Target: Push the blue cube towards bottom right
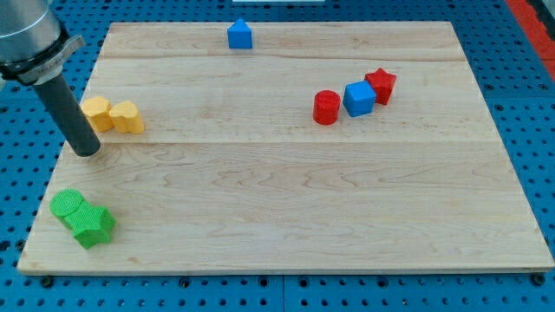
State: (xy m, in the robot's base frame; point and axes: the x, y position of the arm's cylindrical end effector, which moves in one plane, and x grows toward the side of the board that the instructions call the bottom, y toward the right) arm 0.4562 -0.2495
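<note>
The blue cube sits at the view's upper right on the wooden board, between a red cylinder on its left and a red star block on its upper right, close to both. My tip is far away at the view's left edge of the board, just below-left of two yellow blocks. It touches no block.
A second blue block with a peaked top stands at the view's top centre. Two yellow blocks lie side by side at the left. Two green blocks sit at the bottom left corner. Blue pegboard surrounds the board.
</note>
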